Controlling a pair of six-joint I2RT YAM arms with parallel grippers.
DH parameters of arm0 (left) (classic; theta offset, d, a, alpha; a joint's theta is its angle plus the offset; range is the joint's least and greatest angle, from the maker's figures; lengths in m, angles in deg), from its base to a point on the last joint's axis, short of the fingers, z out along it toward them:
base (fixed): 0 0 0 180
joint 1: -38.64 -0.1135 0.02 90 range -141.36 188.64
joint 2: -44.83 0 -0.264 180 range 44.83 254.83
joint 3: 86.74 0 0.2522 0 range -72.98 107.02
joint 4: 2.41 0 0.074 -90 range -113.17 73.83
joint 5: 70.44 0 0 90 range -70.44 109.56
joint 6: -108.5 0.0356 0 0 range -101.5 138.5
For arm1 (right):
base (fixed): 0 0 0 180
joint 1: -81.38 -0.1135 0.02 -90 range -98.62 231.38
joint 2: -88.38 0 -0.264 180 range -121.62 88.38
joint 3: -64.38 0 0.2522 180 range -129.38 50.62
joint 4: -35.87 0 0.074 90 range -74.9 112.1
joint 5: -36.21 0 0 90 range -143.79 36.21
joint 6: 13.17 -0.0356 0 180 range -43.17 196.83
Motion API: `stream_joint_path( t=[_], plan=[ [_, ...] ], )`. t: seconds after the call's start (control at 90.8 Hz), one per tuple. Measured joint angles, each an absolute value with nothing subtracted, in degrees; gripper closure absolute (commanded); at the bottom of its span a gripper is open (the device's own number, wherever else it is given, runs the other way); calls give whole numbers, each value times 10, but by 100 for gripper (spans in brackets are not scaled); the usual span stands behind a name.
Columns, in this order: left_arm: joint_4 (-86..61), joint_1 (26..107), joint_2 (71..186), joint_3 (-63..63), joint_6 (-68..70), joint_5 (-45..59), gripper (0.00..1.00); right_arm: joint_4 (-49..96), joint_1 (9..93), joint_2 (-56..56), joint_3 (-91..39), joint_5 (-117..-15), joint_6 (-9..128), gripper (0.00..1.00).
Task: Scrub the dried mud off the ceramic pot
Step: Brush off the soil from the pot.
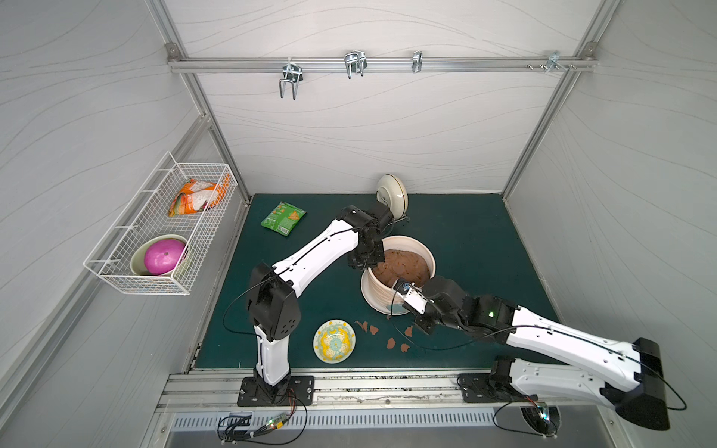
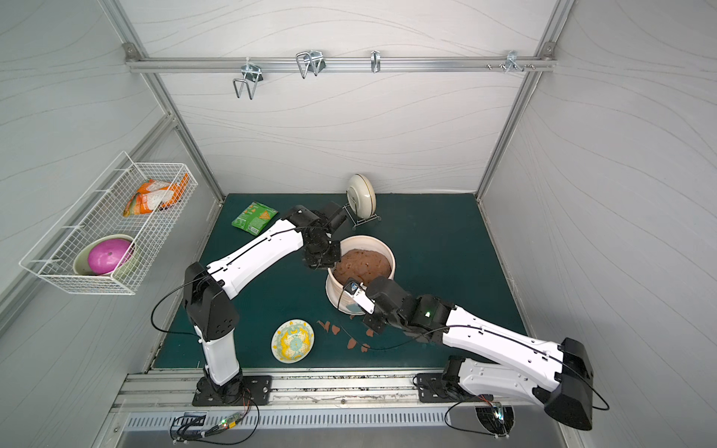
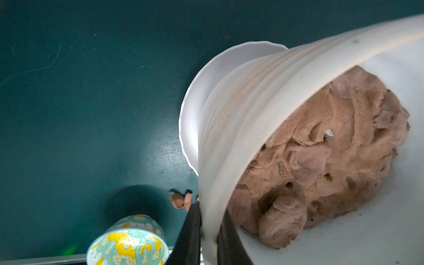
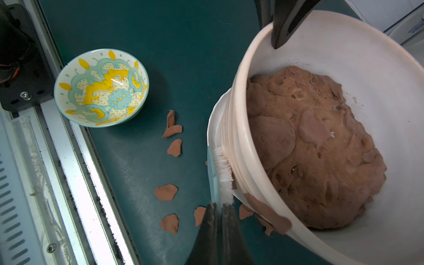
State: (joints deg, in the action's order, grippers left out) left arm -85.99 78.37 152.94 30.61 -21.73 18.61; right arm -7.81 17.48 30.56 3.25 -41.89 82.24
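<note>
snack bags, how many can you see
2: an orange bag in the wire basket, a green bag lying on the mat near the back. Part of the mat is hidden, so more are possible.

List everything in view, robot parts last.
mat: one, dark green, floor
pot: one, cream, mid-mat
saucer: one, white, under pot
clay lump: one, brown, in pot
mud flakes: several, reddish-brown, on mat by pot, some stuck to it
brush: one, white bristles, against pot wall
patterned bowl: one, yellow-teal, mat front
green packet: one, mat back left
dish: one, cream, upright at back
basket: one, white, hung at left
orange packet: one, in basket
pale bowl: one, in basket
ball: one, pink, in pale bowl
hooks: four, metal, high at back
left tool: black, shut on pot rim
right tool: black, shut on brush
</note>
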Motion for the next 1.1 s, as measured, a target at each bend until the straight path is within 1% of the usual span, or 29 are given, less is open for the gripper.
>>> stream_joint_path(
  t=[0.121, 0.22, 0.374, 0.462, 0.903, 1.101],
  plan=[
    [-863, 784, 1534, 312, -207, 191, 89, -94, 175, 329, 34, -438, 808, 100],
    [-863, 783, 1536, 315, -197, 195, 88, -100, 175, 355, 34, -475, 803, 100],
    [-861, 781, 1537, 316, -181, 198, 88, -84, 184, 388, 37, -533, 796, 100],
    [-860, 780, 1538, 317, -170, 202, 88, -70, 193, 388, 37, -556, 794, 100],
    [-866, 762, 1560, 350, -63, 204, 88, -47, 200, 333, 10, -564, 804, 100],
    [-868, 759, 1566, 359, -28, 208, 85, -44, 201, 333, 9, -561, 809, 100]
  ],
)
